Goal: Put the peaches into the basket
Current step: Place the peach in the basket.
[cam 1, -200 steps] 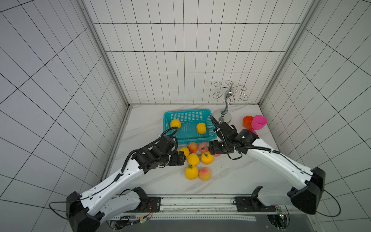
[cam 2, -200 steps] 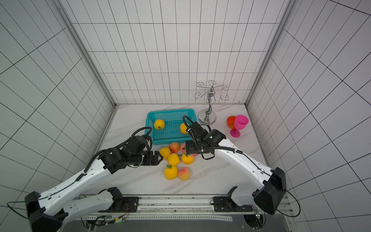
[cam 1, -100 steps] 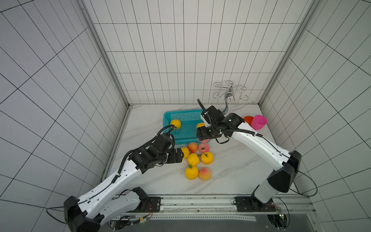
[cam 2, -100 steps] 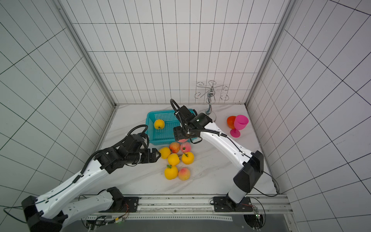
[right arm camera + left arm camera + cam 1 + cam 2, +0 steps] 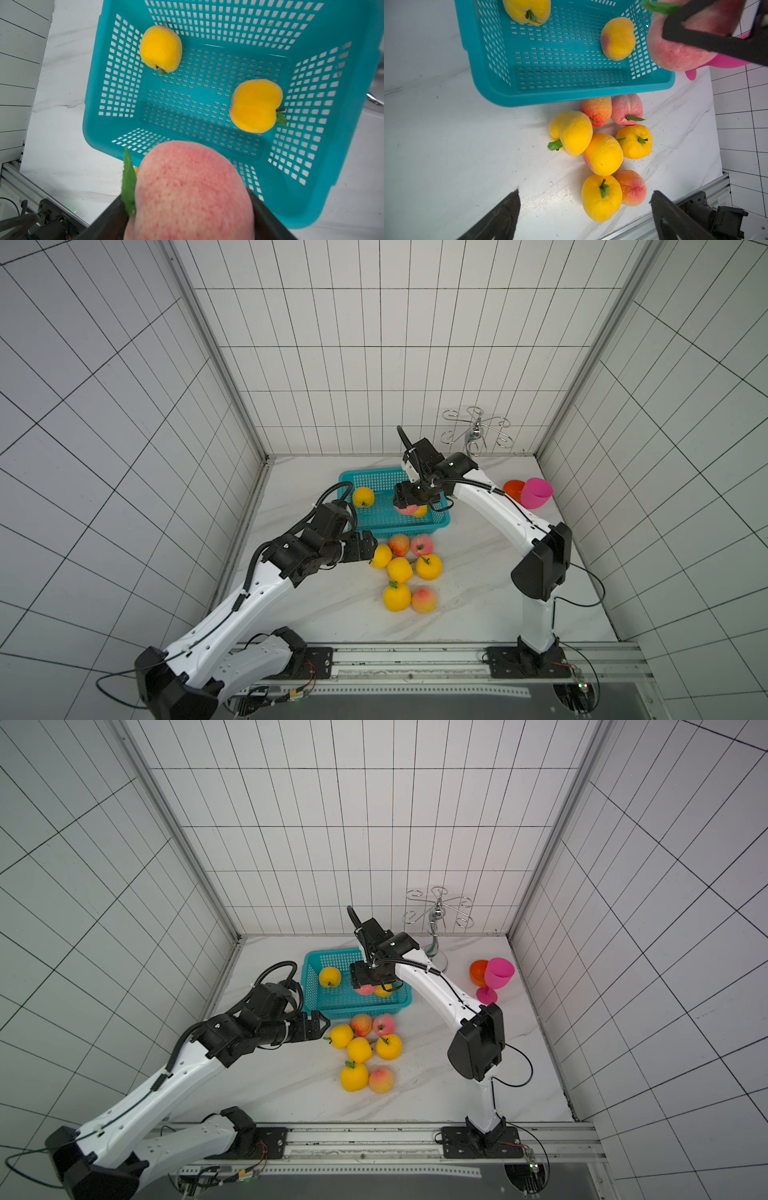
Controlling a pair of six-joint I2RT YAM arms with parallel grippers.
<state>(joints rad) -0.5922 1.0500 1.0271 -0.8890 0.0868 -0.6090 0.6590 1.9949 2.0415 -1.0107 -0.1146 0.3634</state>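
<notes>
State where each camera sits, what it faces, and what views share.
Both top views: high at the front, looking down on the table, both arms whole.
Left wrist: faces loose peaches and the basket; open left gripper shows.
Right wrist: looks down into the basket; right gripper clamps a pink peach.
Shared: both wrist views show two yellow peaches inside.

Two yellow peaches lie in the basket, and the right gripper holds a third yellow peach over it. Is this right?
Not quite. The peach in the right gripper is pink-red, not yellow, as the right wrist view shows. The rest holds: two yellow peaches lie in the basket.
</notes>
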